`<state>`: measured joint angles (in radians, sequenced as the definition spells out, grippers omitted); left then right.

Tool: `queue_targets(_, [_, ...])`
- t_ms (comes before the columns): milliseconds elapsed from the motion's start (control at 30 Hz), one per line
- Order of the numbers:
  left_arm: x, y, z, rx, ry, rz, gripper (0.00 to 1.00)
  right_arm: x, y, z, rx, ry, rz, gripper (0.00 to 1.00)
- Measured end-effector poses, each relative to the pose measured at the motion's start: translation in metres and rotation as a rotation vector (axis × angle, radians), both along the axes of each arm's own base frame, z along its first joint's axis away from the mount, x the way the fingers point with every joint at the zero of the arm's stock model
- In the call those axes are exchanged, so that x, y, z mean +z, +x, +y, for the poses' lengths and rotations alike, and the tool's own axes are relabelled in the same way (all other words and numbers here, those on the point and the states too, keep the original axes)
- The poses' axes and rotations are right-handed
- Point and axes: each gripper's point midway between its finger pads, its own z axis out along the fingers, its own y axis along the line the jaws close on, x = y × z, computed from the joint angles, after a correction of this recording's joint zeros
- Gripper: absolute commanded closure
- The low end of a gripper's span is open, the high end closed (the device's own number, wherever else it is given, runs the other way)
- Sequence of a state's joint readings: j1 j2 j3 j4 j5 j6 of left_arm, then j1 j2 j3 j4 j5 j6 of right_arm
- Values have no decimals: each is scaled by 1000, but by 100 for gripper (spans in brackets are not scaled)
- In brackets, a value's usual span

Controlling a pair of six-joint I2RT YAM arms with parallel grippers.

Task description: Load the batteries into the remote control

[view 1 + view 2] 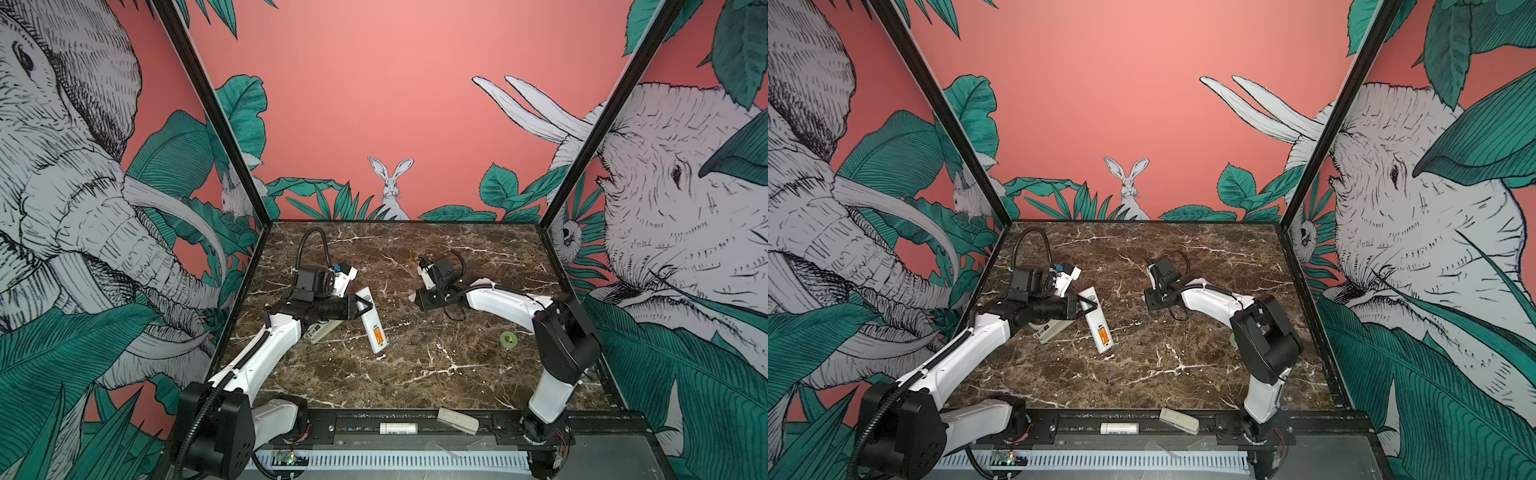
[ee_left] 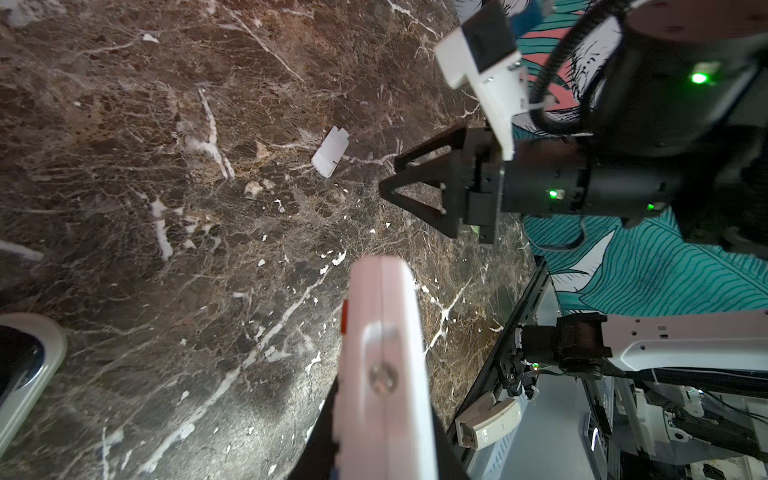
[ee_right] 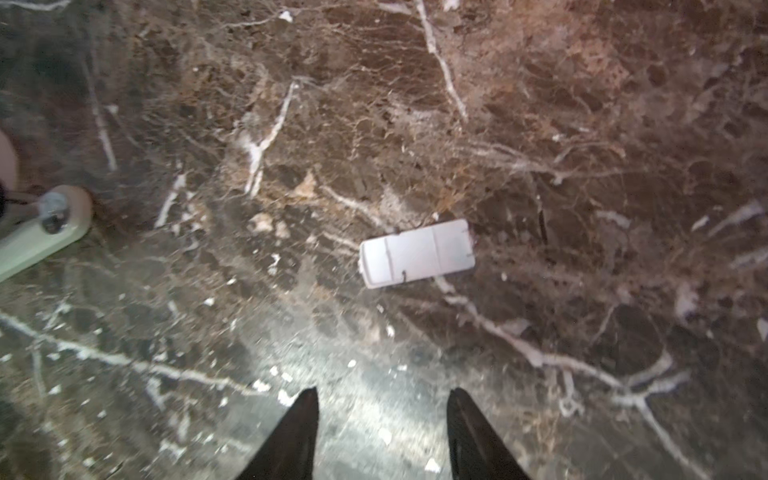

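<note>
The white remote control [image 1: 369,318] [image 1: 1094,316] lies slanted left of the table's middle, plain back up, with its compartment open. Two orange batteries [image 1: 377,336] [image 1: 1104,335] sit side by side in that compartment at the remote's near end. My left gripper [image 1: 362,308] [image 1: 1084,307] is shut on the remote near its far end; the left wrist view shows the remote [image 2: 384,332] edge-on between the dark fingers [image 2: 326,440]. My right gripper [image 3: 382,395] [image 1: 419,300] hovers open and empty over the marble, close to a small white battery cover [image 3: 417,253] [image 2: 330,151].
A grey-and-black stapler-like object [image 1: 322,330] lies under my left arm beside the remote. A green tape roll [image 1: 509,338] sits on the right. On the front rail lie a white cylinder [image 1: 399,428] and a grey block [image 1: 457,420]. Patterned walls enclose the marble table [image 1: 415,374].
</note>
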<state>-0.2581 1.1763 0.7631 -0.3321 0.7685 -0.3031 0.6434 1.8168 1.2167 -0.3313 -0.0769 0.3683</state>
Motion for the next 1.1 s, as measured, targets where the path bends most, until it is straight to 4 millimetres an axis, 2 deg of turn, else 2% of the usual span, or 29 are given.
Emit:
queue_targets(167, [-8, -1, -4, -17, -25, 54, 100, -20, 23, -8, -29, -66, 8, 57])
queue_targets(467, [-44, 0, -21, -24, -46, 205, 100, -21, 50, -15, -35, -82, -19, 64])
queue_targets(767, [-75, 6, -24, 9, -25, 313, 100, -44, 54, -15, -14, -82, 18, 69])
queue_targets(967, [-91, 6, -25, 23, -24, 382, 100, -43, 60, -9, 5, -59, 7, 70])
queue_targets(1100, [-101, 5, -26, 28, -24, 431, 100, -39, 65, -6, 16, -46, -4, 75])
